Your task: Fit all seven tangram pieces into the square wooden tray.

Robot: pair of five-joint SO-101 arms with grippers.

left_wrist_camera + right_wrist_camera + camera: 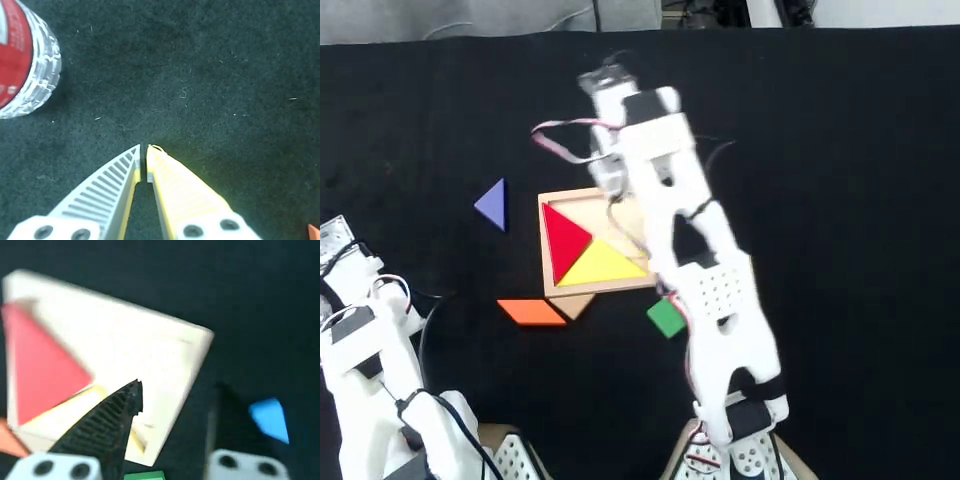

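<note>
The square wooden tray (560, 285) holds a red triangle (563, 238) and a yellow triangle (603, 265). My right gripper (612, 190) hangs over the tray's right part, and the arm covers that side. In the right wrist view the right gripper (177, 390) is open above the tray's bare floor (150, 345), beside the red triangle (40, 365) and yellow triangle (75, 407). A blue piece (270, 417) lies on the cloth just outside one finger. My left gripper (144, 148) is shut on nothing over bare cloth at the near left.
A purple triangle (493, 205) lies left of the tray. An orange parallelogram (531, 312) and a small tan triangle (575, 305) sit by its front edge, a green square (666, 318) at its front right. A plastic bottle (25, 50) lies near the left gripper.
</note>
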